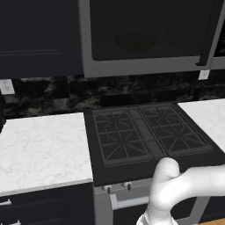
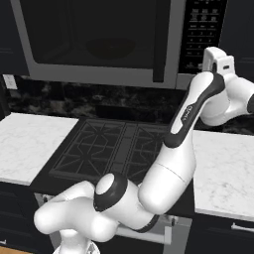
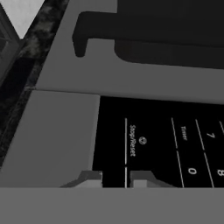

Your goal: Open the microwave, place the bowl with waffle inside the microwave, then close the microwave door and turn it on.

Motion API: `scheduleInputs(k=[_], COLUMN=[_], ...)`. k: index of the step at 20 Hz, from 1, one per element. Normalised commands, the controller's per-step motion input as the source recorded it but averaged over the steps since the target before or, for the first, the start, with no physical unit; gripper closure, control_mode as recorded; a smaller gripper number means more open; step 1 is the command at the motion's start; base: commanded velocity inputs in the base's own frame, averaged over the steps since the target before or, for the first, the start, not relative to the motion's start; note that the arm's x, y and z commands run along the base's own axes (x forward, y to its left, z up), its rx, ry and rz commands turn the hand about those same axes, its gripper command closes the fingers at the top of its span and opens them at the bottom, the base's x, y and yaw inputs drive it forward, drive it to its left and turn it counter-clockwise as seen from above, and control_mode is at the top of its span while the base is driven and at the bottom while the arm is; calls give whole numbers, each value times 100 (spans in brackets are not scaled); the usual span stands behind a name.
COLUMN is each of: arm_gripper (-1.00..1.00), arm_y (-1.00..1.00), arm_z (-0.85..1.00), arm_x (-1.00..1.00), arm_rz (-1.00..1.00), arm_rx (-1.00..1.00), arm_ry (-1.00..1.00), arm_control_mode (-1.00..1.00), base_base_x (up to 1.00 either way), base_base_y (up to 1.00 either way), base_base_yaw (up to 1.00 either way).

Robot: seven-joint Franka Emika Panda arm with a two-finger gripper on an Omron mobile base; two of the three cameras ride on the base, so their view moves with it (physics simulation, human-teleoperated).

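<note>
The microwave [image 1: 145, 66] hangs above the stove with its door [image 2: 99, 34] closed. Through the dark glass a dim round bowl [image 1: 136, 42] [image 2: 110, 48] sits inside; I cannot make out the waffle. The black bar handle [image 2: 159, 39] [image 3: 144, 26] runs along the door's right edge. My gripper [image 3: 116, 180] is open, empty, and close against the black control panel [image 2: 203, 34], its tips just under the Stop/Reset button [image 3: 132, 140]. In the right base view the hand [image 2: 218, 62] sits at the panel's lower right.
A black gas stove [image 1: 149, 132] lies below, with white marble counters to the left [image 1: 39, 149] and right [image 2: 223, 168]. Dark cabinets [image 1: 35, 35] flank the microwave. The arm [image 2: 178, 149] bends up across the stove's right side.
</note>
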Motion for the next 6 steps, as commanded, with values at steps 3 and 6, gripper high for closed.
scheduleInputs(k=[3, 6], arm_gripper=[100, 100], arm_y=[0, 0], arm_z=[-69, -31], arm_x=[100, -7], arm_rz=[0, 4], arm_rx=[2, 2], arm_ry=[0, -10], arm_control_mode=[-100, -100], base_base_x=[0, 0], base_base_y=[0, 0], base_base_yaw=[0, 0])
